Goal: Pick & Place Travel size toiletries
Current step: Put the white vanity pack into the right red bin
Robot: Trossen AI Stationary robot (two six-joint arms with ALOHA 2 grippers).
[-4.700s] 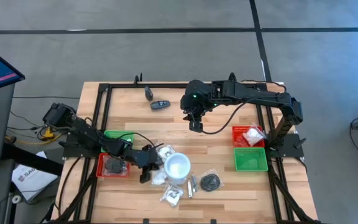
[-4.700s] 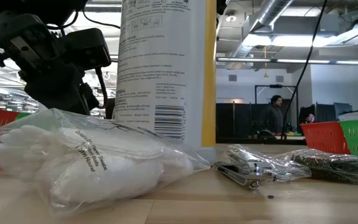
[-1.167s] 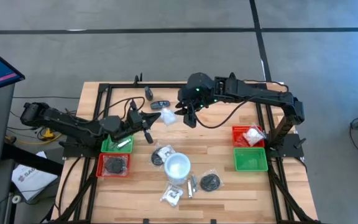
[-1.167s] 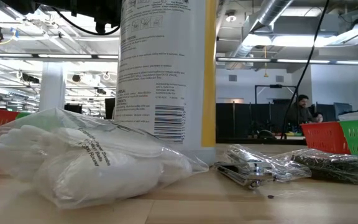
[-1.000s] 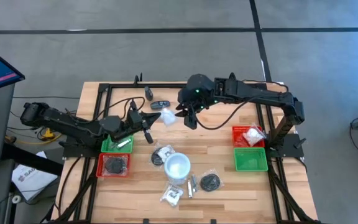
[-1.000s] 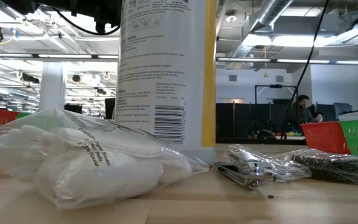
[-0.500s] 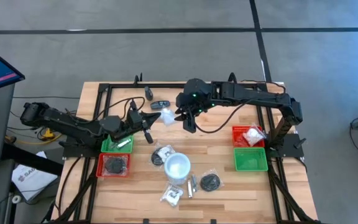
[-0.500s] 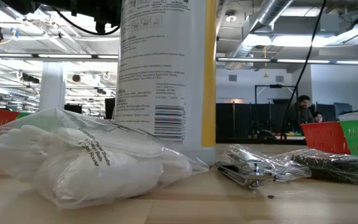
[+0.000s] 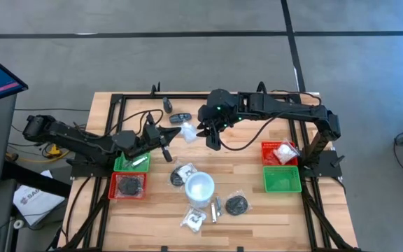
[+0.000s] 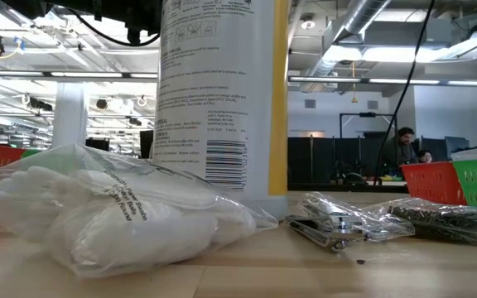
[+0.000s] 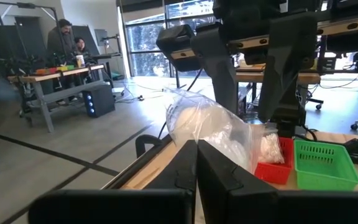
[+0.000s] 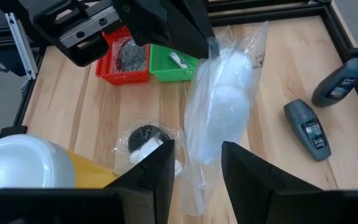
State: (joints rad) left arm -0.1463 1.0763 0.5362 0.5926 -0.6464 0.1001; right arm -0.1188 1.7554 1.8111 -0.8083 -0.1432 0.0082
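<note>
- Nearest the low camera lies a clear plastic bag of white cotton rounds on the pale wooden table; at its 3 o'clock sit a clear wrapper with small metal tools and a wrapped black piece.
- Just behind the bag stands a tall white canister with a yellow stripe and a printed label, seen from above as a white round top.
- At the canister's 6 o'clock in the high view lie a small wrapped white piece, thin silvery sticks and a wrapped black round disc; at its 9 o'clock is another wrapped black disc.
- A red square tray at the table's 8 o'clock holds a dark item; a green square tray adjoins it.
- The left gripper is at the table's centre, fingers clamped together on a clear bag of white puffs, held aloft.
- The right gripper is at the bag's 3 o'clock, fingers apart on either side of the bag's lower end.
- At 3 o'clock stand a red tray with white packets and a green tray.
- Toward 12 o'clock lie two dark oblong bottles.
</note>
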